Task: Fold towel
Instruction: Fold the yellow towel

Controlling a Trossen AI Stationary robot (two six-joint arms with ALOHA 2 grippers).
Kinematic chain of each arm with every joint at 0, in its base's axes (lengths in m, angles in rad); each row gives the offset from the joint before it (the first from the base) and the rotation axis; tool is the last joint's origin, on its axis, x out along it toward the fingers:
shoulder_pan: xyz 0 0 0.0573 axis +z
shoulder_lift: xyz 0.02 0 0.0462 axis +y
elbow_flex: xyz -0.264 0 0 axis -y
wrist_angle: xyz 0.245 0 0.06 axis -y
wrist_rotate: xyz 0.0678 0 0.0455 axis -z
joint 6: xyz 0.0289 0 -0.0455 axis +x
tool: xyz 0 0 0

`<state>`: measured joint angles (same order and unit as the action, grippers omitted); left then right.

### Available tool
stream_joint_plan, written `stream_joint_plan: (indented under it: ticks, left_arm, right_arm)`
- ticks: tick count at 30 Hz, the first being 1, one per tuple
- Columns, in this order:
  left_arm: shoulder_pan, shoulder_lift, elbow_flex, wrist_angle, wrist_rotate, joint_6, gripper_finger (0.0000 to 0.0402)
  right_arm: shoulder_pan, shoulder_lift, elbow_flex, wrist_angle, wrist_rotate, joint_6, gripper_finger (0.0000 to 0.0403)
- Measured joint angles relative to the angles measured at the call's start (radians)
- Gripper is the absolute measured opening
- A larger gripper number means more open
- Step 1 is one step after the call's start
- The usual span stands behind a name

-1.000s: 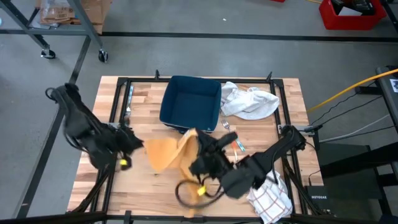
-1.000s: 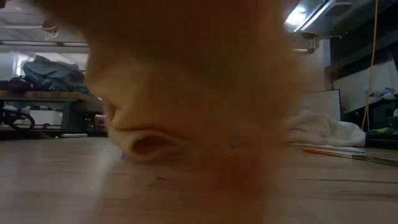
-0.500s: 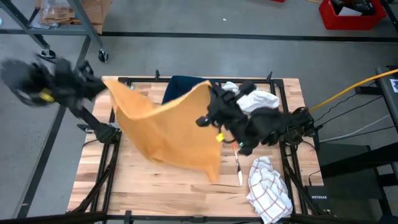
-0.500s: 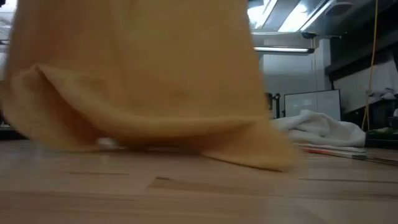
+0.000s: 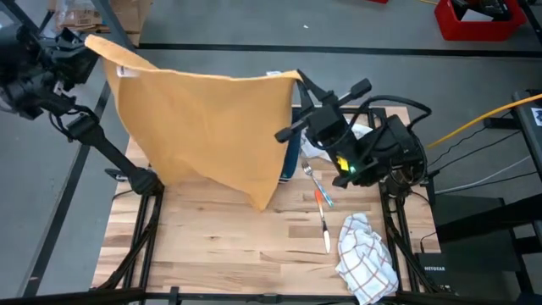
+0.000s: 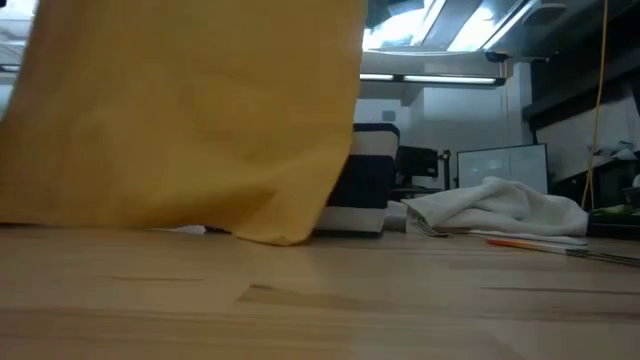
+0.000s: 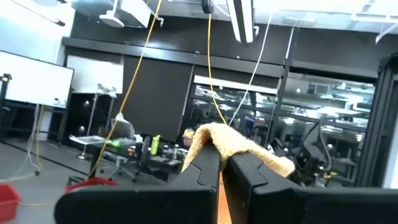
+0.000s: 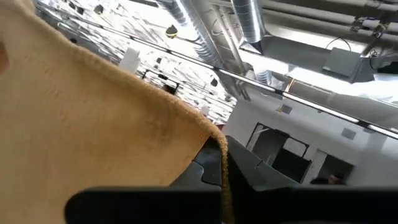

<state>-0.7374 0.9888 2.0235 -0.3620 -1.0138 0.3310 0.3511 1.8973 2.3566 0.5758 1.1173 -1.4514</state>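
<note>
Orange towel (image 5: 203, 127) hangs spread sideways, loose corner pointing tableward.

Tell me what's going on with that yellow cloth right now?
Left tool and right tool each shut on a top corner. Yellow towel hangs spread above the table, bottom edge near the wood. Blue bin right behind it.

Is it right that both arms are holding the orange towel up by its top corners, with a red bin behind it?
Not quite. The bin behind the orange towel is dark blue, as the low view shows. Both arms do hold the towel up by its top corners.
</note>
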Motion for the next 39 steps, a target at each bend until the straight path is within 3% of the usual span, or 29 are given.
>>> stream_joint_plan:
  ticks: [6, 13, 18, 22, 25, 32, 39]
  left_arm:
    - [0.000, 0.003, -0.001, -0.206, 0.024, -0.228, 0.0000]
    - [-0.001, 0.034, -0.002, -0.405, 0.298, -0.598, 0.0000]
    - [-0.004, 0.074, -0.002, -0.415, 0.482, -0.721, 0.0000]
    - [-0.037, 0.097, -0.002, -0.435, 0.541, -0.753, 0.0000]
    - [-0.048, 0.102, 0.019, -0.437, 0.532, -0.676, 0.0000]
    - [-0.048, 0.098, 0.163, -0.375, 0.253, -0.333, 0.0000]
    - [-0.048, 0.097, 0.269, -0.262, 0.084, -0.060, 0.0000]
  right_arm:
    - [0.055, 0.000, 0.000, -0.024, 0.121, -0.029, 0.0003]
    - [0.195, 0.002, 0.000, -0.050, 0.144, -0.041, 0.0003]
    - [0.312, 0.002, 0.000, -0.054, 0.147, -0.041, 0.0004]
    - [0.391, 0.002, -0.002, -0.055, 0.147, -0.042, 0.0003]
    - [0.412, -0.002, -0.002, -0.045, 0.126, -0.079, 0.0003]
    - [0.332, -0.069, -0.001, -0.015, 0.042, -0.153, 0.0004]
    - [0.217, -0.131, -0.002, -0.024, 0.041, -0.151, 0.0004]
